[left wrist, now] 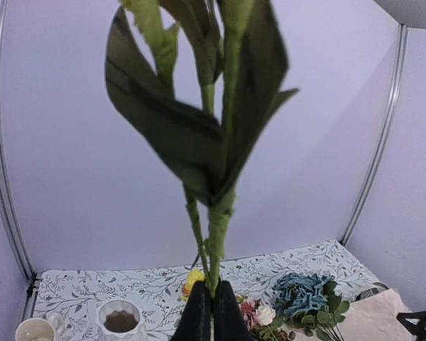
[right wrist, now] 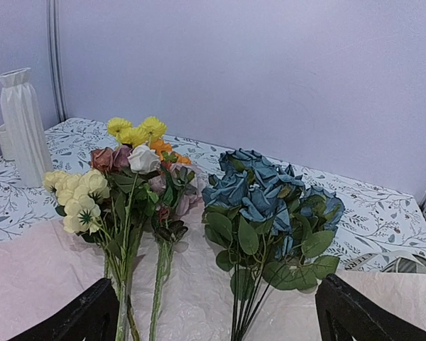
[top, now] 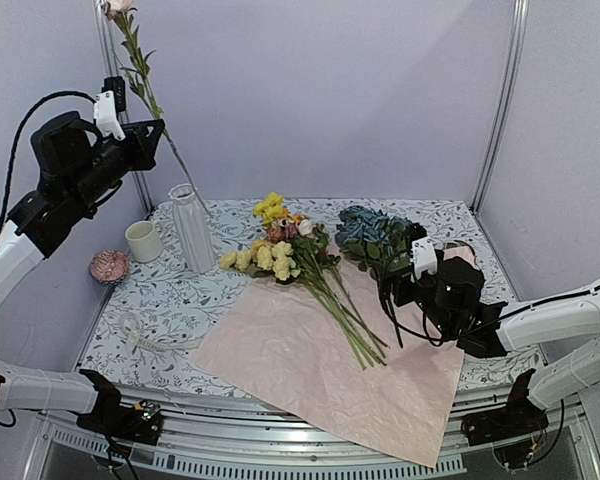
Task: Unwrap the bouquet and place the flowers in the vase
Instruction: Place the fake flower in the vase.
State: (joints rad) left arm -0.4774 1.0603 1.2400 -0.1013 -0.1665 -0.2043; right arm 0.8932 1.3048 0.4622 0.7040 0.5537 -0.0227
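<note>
Left fingers (left wrist: 197,320) pinched on one stem (top: 140,75), tip just right of the vase (top: 192,232) mouth. I'd center it over the rim, then lower slow b4 letting go. Right fingers (right wrist: 85,320) wide, empty, w/ other flowers (top: 280,255) right of vase.

Pale lilac walls (top: 330,90); leaf-patterned table (top: 170,300); metal posts (top: 502,100).

No readable text, label, brand, number or sign in any view. Vase (top: 192,232): plain ribbed white, no marking. Wrapping paper (top: 310,365): plain pale pink, unprinted. Tablecloth (top: 170,305): leaf-and-vine print only, no lettering. Mug (top: 142,241): plain cream, no logo visible.
</note>
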